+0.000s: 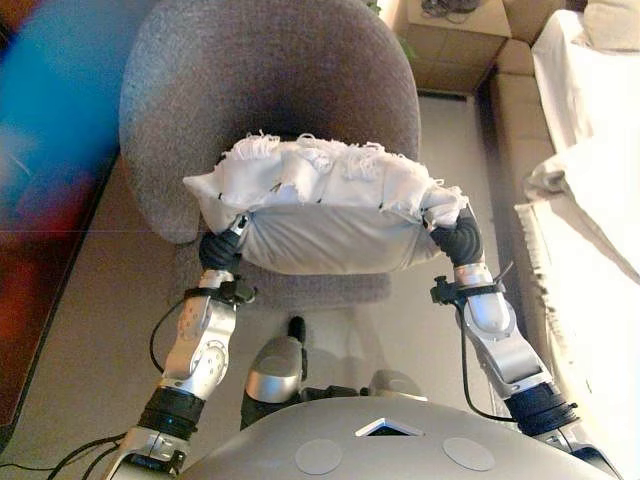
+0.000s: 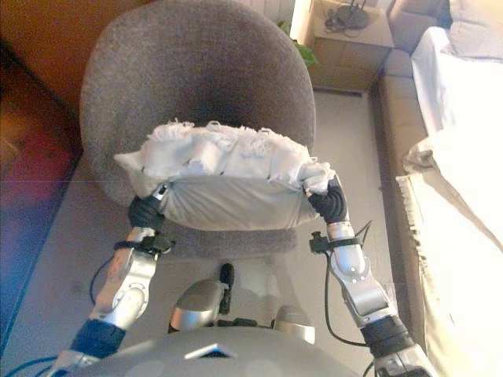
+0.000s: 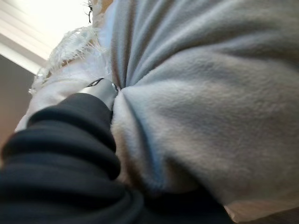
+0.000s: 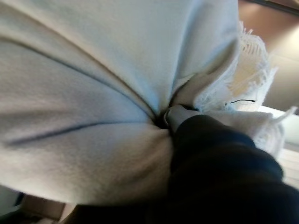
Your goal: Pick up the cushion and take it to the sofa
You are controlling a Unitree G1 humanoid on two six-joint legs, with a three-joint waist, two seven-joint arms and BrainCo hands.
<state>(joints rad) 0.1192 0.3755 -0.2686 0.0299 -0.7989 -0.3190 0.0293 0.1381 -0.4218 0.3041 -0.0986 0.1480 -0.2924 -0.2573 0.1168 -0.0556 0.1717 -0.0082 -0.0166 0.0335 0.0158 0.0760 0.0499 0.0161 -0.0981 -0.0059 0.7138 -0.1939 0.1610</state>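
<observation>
A white cushion (image 1: 325,205) with a fringed top and a smooth grey-white front is held up between my two hands, just above the seat of a grey armchair (image 1: 270,70). My left hand (image 1: 222,248) grips its left end and my right hand (image 1: 458,238) grips its right end. In the left wrist view the cushion cloth (image 3: 210,93) puckers round my left hand (image 3: 60,154), whose fingers are buried in it. In the right wrist view the cloth (image 4: 84,93) bunches the same way round my right hand (image 4: 219,163). The sofa (image 1: 590,200), under a white cover, runs along the right.
The round-backed armchair stands directly ahead. A side table stands on the floor at the far right behind it, next to the sofa's end. Dark wooden furniture (image 2: 31,47) lines the left side. Pale floor lies between the chair and the sofa.
</observation>
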